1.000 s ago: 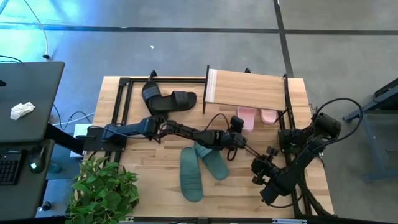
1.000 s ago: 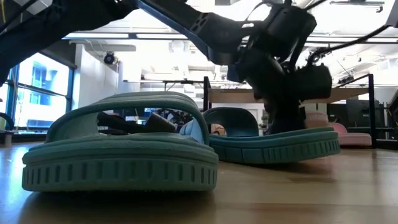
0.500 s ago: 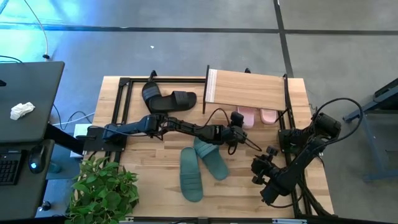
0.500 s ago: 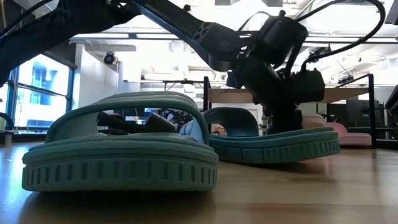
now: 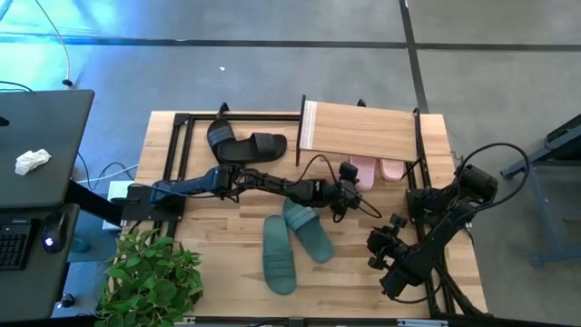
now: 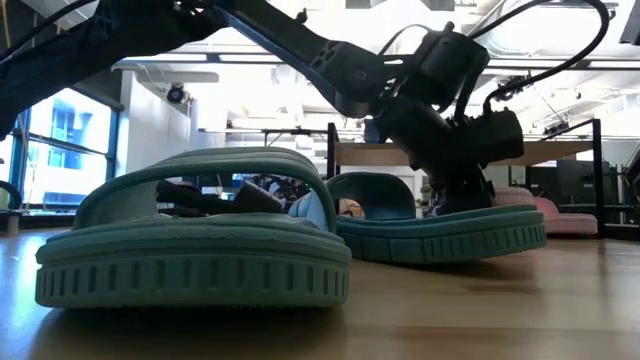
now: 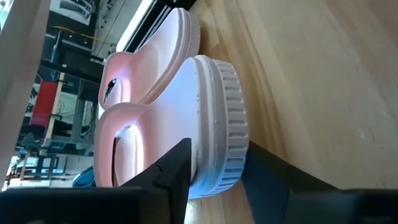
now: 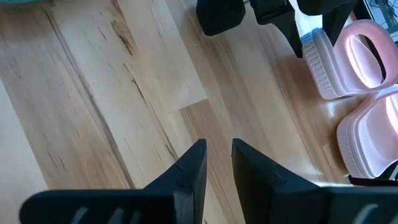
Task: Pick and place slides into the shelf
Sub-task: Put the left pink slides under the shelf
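**Left gripper parted around a pink slide at the shelf**

Nearest in the low view lie two teal slides (image 6: 195, 240) on the table (image 5: 227, 272), the second teal slide (image 6: 440, 232) behind the first; beyond them the left gripper (image 7: 214, 171) reaches to the shelf (image 5: 359, 132), its fingers (image 7: 177, 168) slightly parted on either side of the heel of a pale pink slide (image 7: 205, 118), one finger touching its edge; a second pink slide (image 7: 158, 53) lies just beside it, both under the shelf's plank; two black slides (image 5: 245, 145) lie left of the shelf; the right gripper (image 8: 217, 162) hovers over bare wood, its fingers narrowly apart, empty.
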Controlling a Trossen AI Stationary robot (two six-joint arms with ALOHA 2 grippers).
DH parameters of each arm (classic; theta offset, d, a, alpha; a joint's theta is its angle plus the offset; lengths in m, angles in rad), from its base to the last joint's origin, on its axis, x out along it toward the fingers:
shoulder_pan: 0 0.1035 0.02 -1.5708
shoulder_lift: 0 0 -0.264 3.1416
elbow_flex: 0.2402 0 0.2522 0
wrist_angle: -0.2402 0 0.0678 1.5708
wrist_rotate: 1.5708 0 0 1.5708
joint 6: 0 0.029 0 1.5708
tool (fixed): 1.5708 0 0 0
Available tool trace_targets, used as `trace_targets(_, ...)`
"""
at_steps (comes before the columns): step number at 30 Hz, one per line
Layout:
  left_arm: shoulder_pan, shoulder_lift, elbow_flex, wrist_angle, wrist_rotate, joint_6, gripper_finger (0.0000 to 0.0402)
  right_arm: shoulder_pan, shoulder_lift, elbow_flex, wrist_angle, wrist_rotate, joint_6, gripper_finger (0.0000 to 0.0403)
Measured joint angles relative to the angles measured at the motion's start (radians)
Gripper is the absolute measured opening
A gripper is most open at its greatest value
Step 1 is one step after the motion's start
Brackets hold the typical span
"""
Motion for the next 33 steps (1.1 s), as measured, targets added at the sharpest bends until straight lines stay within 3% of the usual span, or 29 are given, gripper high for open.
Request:
trace_targets(24, -0.017, -0.005, 0.002, -0.116, 0.025, -0.043, 0.0316, 0.000, 0.000, 0.000, 0.000, -0.001, -0.007, 0.0073)
trace_targets(33, -0.045, -0.079, -0.001, -0.413, 0.050, -0.195, 0.0356, -0.002, 0.001, 0.001, -0.038, 0.060, -0.011, 0.0134)
